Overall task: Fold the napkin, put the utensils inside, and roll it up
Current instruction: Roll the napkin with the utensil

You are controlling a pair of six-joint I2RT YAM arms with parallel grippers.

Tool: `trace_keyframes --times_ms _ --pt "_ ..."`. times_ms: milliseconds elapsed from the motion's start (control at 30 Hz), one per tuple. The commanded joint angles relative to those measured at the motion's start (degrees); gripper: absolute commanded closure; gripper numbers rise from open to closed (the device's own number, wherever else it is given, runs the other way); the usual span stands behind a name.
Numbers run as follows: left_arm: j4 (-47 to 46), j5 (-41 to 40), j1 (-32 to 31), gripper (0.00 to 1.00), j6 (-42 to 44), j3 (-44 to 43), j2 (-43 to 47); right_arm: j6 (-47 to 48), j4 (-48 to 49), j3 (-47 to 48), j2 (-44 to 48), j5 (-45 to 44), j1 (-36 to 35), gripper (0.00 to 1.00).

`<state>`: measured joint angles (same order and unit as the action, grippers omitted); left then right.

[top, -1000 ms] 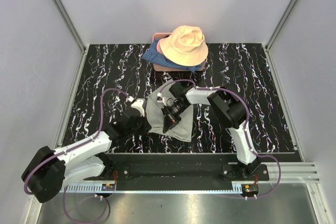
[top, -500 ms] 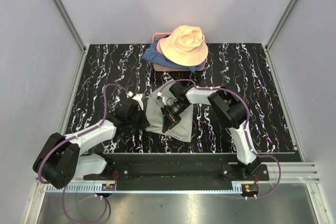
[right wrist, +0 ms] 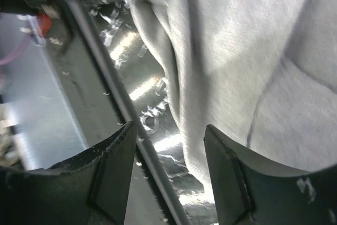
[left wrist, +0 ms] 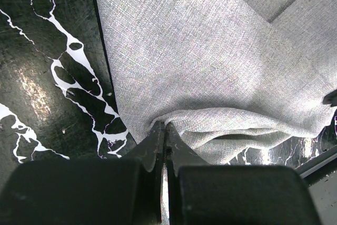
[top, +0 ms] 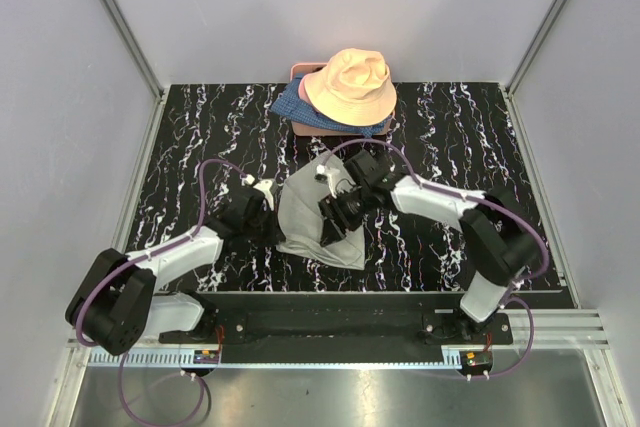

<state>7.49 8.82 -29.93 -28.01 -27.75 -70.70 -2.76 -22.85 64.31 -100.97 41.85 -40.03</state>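
Note:
The light-grey napkin [top: 305, 215] lies partly folded on the black marbled table, near the front middle. My left gripper [top: 270, 225] is shut on the napkin's left edge; the left wrist view shows a bunched fold of the napkin [left wrist: 210, 51] pinched at the left gripper [left wrist: 165, 128]. My right gripper [top: 332, 232] hovers over the napkin's right half, open, with nothing between its fingers. In the right wrist view the right gripper [right wrist: 171, 133] stands over the napkin's [right wrist: 253, 51] near edge. The utensils are out of view.
A peach bucket hat [top: 350, 85] rests on blue patterned fabric [top: 290, 105] at the back middle of the table. The table's metal front rail [right wrist: 105, 77] runs close beside the napkin's near edge. Grey walls enclose the table.
My right gripper has opened and let go of the napkin, and its arm has stretched out with the elbow swinging right. The left gripper stayed in place, still holding the napkin's edge.

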Motion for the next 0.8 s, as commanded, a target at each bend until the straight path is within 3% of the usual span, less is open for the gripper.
trace_keyframes --times_ms 0,233,767 --pt "1.65 0.94 0.4 1.0 1.29 -1.26 -1.11 1.53 9.83 -8.58 8.13 -15.52 -5.03 0.36" --pt "1.65 1.2 0.49 1.0 1.38 -1.26 -1.11 1.97 19.41 -16.23 13.34 -29.97 -13.22 0.32" --pt "2.18 1.46 0.49 1.0 1.38 -1.52 -0.5 5.4 21.62 -16.85 11.32 -39.02 -21.31 0.37"
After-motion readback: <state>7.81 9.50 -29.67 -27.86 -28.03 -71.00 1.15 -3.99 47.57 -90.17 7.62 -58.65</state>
